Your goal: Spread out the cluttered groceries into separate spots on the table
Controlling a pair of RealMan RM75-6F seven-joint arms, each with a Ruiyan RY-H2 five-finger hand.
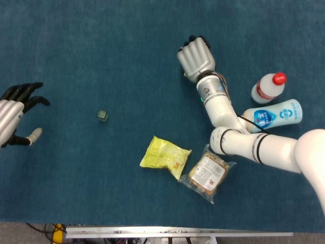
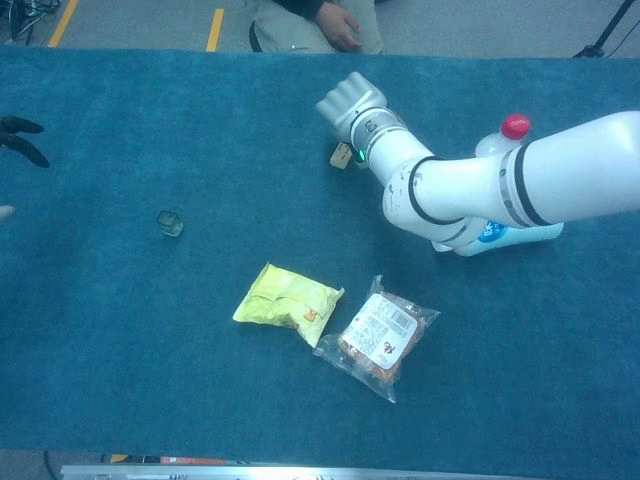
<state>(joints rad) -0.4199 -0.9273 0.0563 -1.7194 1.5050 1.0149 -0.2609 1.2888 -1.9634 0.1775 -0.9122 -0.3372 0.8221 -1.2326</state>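
My right hand [image 1: 195, 58] rests on the far middle of the table with its fingers curled into a fist and nothing seen in it; the chest view shows this hand [image 2: 349, 103] too. A small tan block [image 2: 341, 155] lies on the cloth right beside its wrist. My left hand [image 1: 11, 116] is at the far left edge, fingers spread and empty. A small green cube [image 1: 103, 115] sits alone at the left. A yellow packet [image 1: 163, 156] and a clear bag of brown food [image 1: 207, 172] lie close together near the front.
A red-capped white bottle [image 1: 267, 87] and a white-and-blue bottle [image 1: 274, 114] on its side lie at the right, partly behind my right forearm. A seated person [image 2: 320, 20] is beyond the far table edge. The blue cloth [image 1: 101, 40] covers the table.
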